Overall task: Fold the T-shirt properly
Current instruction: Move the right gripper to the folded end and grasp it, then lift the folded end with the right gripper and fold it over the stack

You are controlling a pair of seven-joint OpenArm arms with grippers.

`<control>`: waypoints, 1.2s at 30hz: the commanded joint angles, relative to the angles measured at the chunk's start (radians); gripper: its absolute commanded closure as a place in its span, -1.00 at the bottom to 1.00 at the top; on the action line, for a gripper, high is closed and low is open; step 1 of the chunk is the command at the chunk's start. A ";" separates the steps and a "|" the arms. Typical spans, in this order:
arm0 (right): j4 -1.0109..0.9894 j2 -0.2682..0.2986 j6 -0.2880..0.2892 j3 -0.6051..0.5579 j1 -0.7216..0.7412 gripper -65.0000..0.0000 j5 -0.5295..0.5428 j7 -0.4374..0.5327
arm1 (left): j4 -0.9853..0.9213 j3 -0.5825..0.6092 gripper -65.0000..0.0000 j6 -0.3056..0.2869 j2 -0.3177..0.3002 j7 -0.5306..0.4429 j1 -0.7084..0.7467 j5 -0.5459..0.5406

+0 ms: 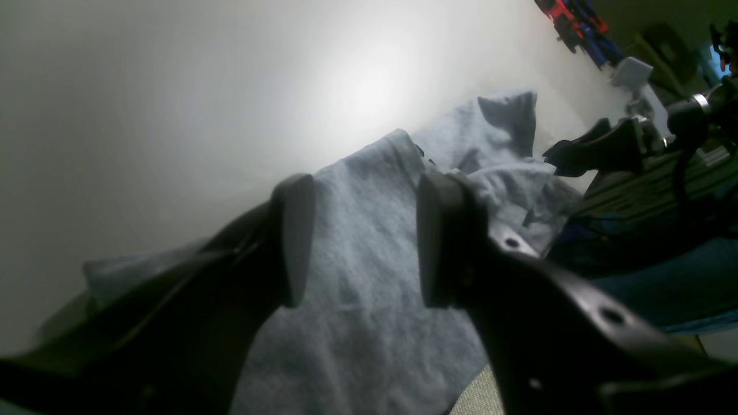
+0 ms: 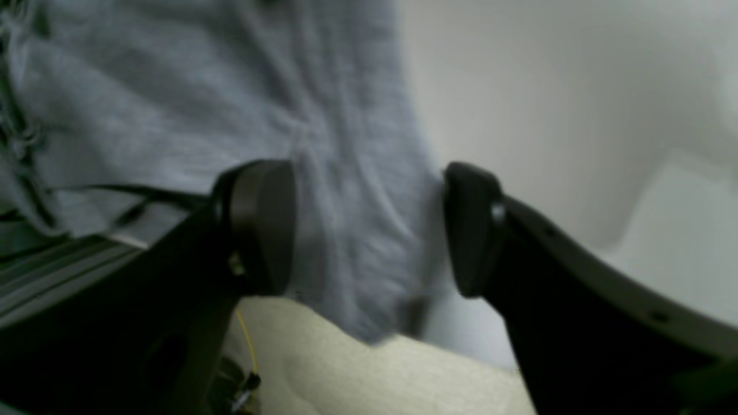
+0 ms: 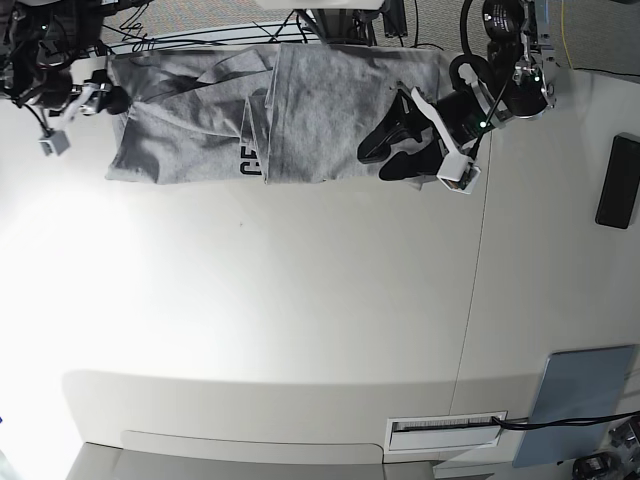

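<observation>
The T-shirt (image 3: 300, 115) is lying spread across the far edge of the white table (image 3: 300, 300), heather grey, with 1 panel folded over the middle so a strip of black block lettering is showing at the near hem. The letters are sitting sideways and partly covered; they cannot be read with certainty.

The left gripper (image 3: 385, 150) is resting over the shirt's right portion in the base view, jaws parted with nothing between them. The left wrist view is showing what the base view does not: both black fingers (image 1: 294, 236) are standing apart above wrinkled grey cloth (image 1: 369, 271), and the right gripper (image 1: 568, 155) is visible beyond the raised sleeve.

The right gripper (image 3: 105, 98) is sitting at the shirt's left edge in the base view, too small there to judge. The right wrist view is settling it: the fingers (image 2: 262, 225) are spread wide, straddling the shirt's edge (image 2: 346, 190), gripping nothing.

A black rectangular device (image 3: 617, 182) is lying at the table's right side.
</observation>
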 commanded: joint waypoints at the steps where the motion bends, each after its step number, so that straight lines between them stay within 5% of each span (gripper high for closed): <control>1: 0.011 0.021 0.001 -0.018 0.004 -0.21 0.011 -0.002 | 0.018 -0.001 0.09 -0.012 -0.003 -0.023 -0.003 -0.025; 7: 0.011 0.021 -0.064 -0.122 0.054 -0.21 -0.096 0.024 | 0.018 -0.001 0.09 -0.012 -0.003 -0.023 -0.002 0.022; 15: 0.011 -0.005 -0.067 -0.148 0.059 -0.19 -0.097 0.032 | 0.018 -0.001 0.09 -0.012 -0.003 -0.026 -0.002 0.043; 26: 0.011 -0.045 -0.066 -0.144 0.059 0.94 -0.097 0.036 | 0.018 -0.001 0.09 -0.012 -0.003 -0.025 -0.002 0.043; 36: 0.078 -0.042 -0.026 0.032 0.064 1.00 -0.097 0.053 | 0.018 -0.001 0.09 -0.012 -0.003 -0.022 -0.002 0.083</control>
